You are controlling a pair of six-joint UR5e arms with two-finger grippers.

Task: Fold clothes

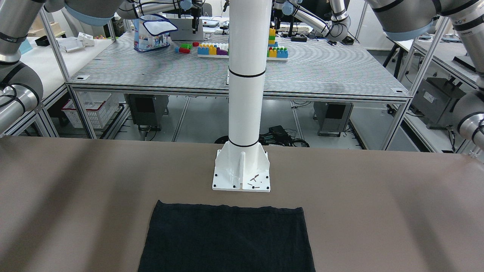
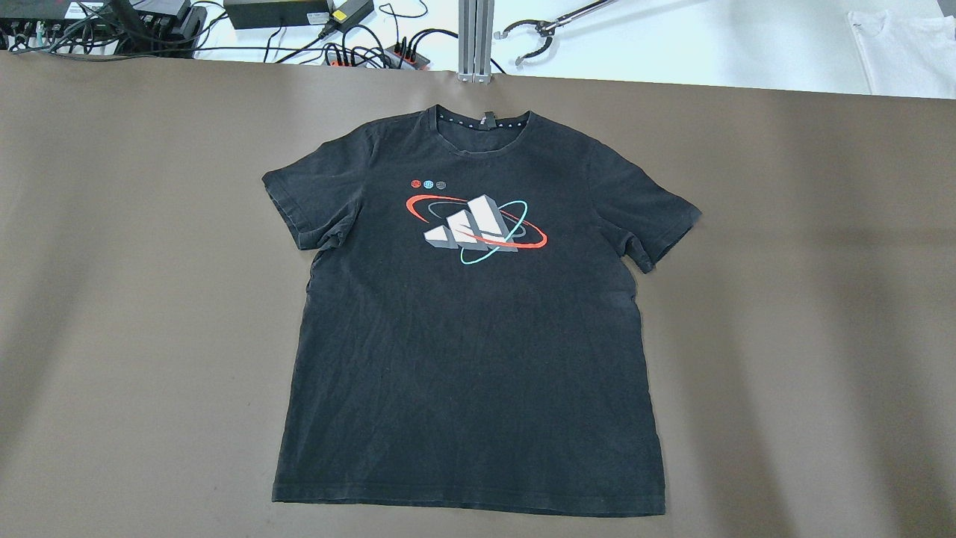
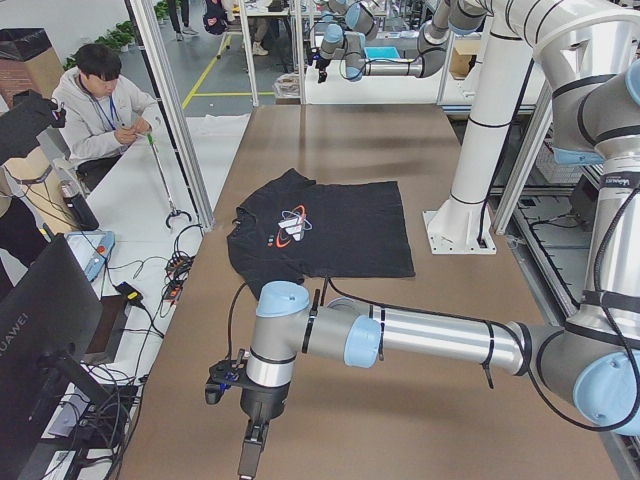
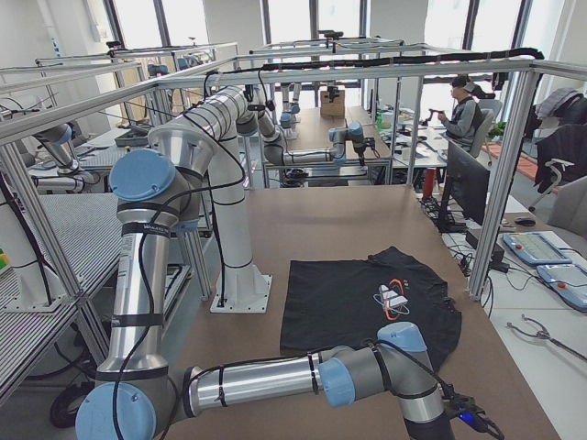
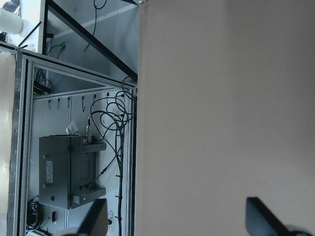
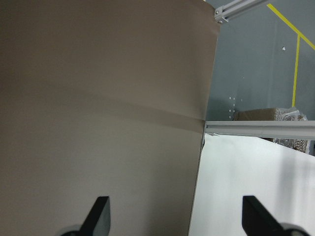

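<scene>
The black short-sleeved fabric T-shirt with a printed chest logo (image 2: 463, 351) lies flat, print up, mid-way along the brown table surface (image 2: 112, 299), spread ready for folding. The left gripper (image 5: 179, 219) and right gripper (image 6: 178, 214) hang wide apart and empty near the table's ends, well clear of the shirt.

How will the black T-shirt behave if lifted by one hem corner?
The black short-sleeved T-shirt lies flat with soft wrinkles, so it will probably drape limply. Pushed, it would likely bunch on the matte brown table cover rather than slide.

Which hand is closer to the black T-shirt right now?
Right, it seems, narrowly. The right hand hangs over bare table off the T-shirt's right side; the left hand hangs farther off its left side. Neither touches it.
</scene>
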